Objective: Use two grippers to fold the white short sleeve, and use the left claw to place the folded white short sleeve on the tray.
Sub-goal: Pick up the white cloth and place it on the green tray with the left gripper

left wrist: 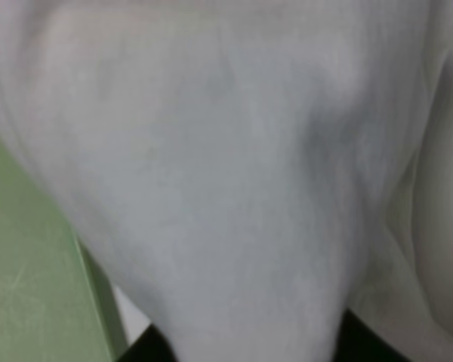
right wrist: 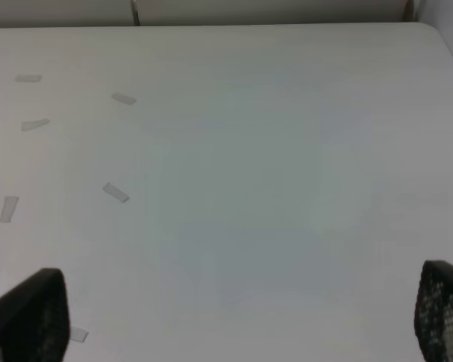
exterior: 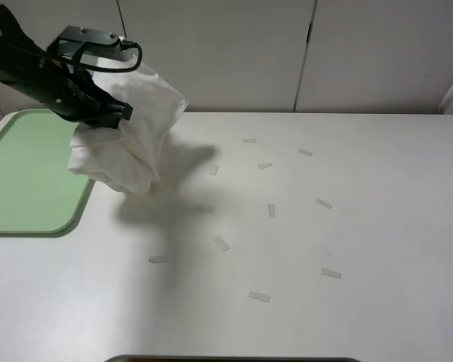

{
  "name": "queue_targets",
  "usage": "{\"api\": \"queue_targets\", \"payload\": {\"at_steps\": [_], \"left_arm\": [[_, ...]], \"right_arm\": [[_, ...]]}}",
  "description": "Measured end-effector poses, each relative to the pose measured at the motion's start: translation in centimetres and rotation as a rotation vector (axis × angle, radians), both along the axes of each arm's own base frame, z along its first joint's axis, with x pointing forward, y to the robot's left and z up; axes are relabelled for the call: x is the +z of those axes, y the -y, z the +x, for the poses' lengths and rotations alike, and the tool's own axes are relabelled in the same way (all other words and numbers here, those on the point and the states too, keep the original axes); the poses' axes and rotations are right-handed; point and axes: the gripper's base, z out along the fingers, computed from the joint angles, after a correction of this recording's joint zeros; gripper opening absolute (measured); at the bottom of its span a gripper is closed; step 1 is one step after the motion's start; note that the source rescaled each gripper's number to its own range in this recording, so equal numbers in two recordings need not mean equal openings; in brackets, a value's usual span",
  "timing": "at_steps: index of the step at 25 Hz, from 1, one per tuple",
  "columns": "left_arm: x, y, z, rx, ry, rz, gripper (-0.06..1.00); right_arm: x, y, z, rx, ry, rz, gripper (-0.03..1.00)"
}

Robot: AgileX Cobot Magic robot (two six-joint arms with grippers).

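Nearest the lens, in the left wrist view, the white short sleeve (left wrist: 234,181) filled almost the whole picture, draped straight in front of the left claw (exterior: 109,111), with a strip of the tray (left wrist: 30,302) showing beside it. That claw was pinched nearly closed on the bunched shirt and held it clear of the tabletop (exterior: 325,241), the cloth hanging at the tray's right edge, mostly over the bare table beside it. The right claw (right wrist: 234,317) stood wide open with nothing between its fingers, well away from the tray above bare tabletop and a few tape strips (right wrist: 115,193).

The step in hand looked like carrying the bundle over the tray. To do it well, the left claw would need to travel further in over the tray's middle before lowering, so the trailing folds land inside the rim rather than across it. A slow descent should keep the folds from opening; release should come only once the cloth rests on the green surface.
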Motion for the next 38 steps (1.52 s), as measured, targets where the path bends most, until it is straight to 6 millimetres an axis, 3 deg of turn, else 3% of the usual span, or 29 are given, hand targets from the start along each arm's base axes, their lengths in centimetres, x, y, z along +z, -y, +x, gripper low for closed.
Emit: {"api": "queue_targets", "payload": {"at_steps": [10, 17, 23, 29, 38], "left_arm": [[-2.5, -0.5, 0.5, 0.017, -0.058, 0.015, 0.19], [-3.7, -6.0, 0.5, 0.163, -0.115, 0.025, 0.19], [-3.8, -8.8, 0.4, 0.216, -0.141, 0.040, 0.19], [-3.9, -11.1, 0.1, 0.282, -0.161, 0.035, 0.19], [-4.0, -12.8, -0.2, 0.322, -0.188, 0.035, 0.19]], "right_arm": [[0.0, 0.0, 0.0, 0.000, 0.000, 0.000, 1.00], [0.0, 0.0, 0.0, 0.000, 0.000, 0.000, 1.00], [0.0, 0.0, 0.0, 0.000, 0.000, 0.000, 1.00], [0.0, 0.0, 0.0, 0.000, 0.000, 0.000, 1.00], [0.0, 0.0, 0.0, 0.000, 0.000, 0.000, 1.00]]}}
